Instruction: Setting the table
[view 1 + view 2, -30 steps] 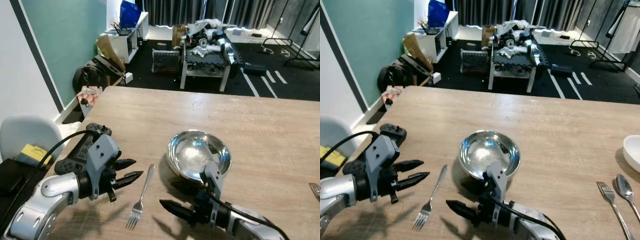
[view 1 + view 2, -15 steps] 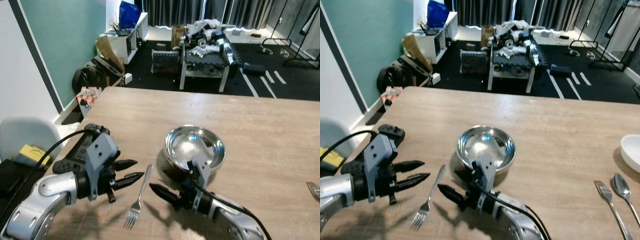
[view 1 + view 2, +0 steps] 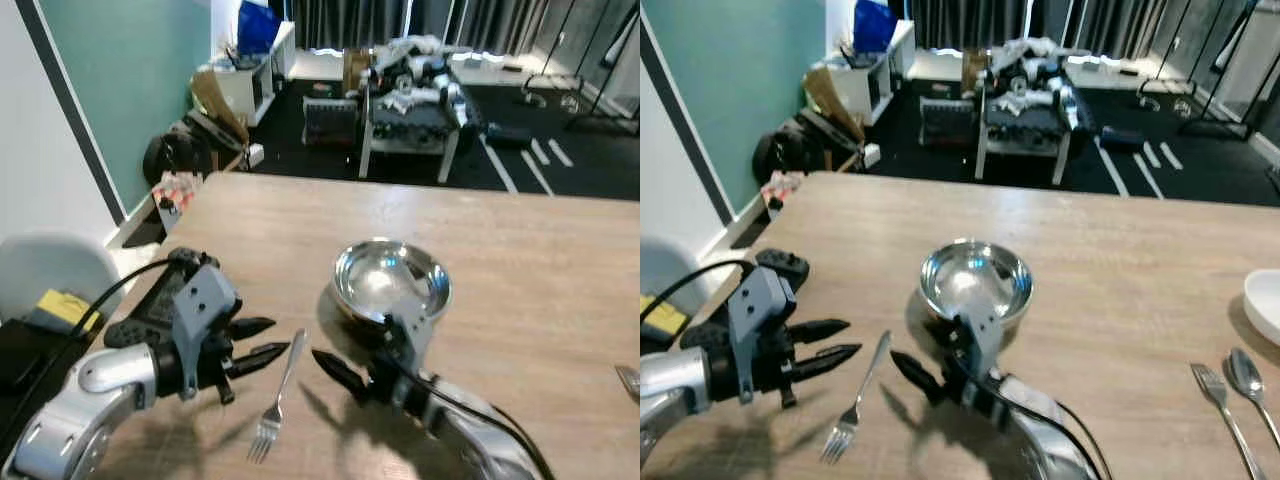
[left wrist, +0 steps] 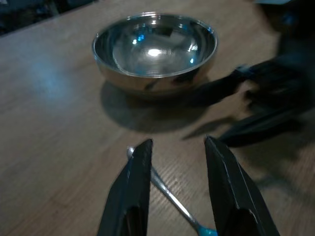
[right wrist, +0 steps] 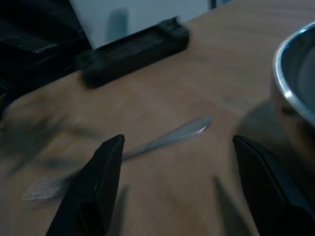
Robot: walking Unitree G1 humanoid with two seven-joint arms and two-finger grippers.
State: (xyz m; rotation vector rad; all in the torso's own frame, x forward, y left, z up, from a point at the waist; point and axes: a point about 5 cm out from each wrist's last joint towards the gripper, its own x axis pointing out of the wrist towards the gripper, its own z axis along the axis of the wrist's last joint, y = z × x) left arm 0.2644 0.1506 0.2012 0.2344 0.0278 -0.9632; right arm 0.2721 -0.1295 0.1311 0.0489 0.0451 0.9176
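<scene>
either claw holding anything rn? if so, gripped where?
Nothing held. Left claw and right claw are both open and empty, either side of the fork, which lies flat on the table.

I see a black game controller (image 3: 150, 305) at the table's left edge, and a cluttered white low table (image 3: 412, 118) beyond on dark floor.

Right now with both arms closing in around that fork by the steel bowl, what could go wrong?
1. The right tool and left tool point at each other from either side of the fork, so they could collide over it.
2. The right arm reaches in right beside the steel bowl and might nudge it across the table.
3. The fork lies flat, so open fingers may push it along rather than lift it.
</scene>
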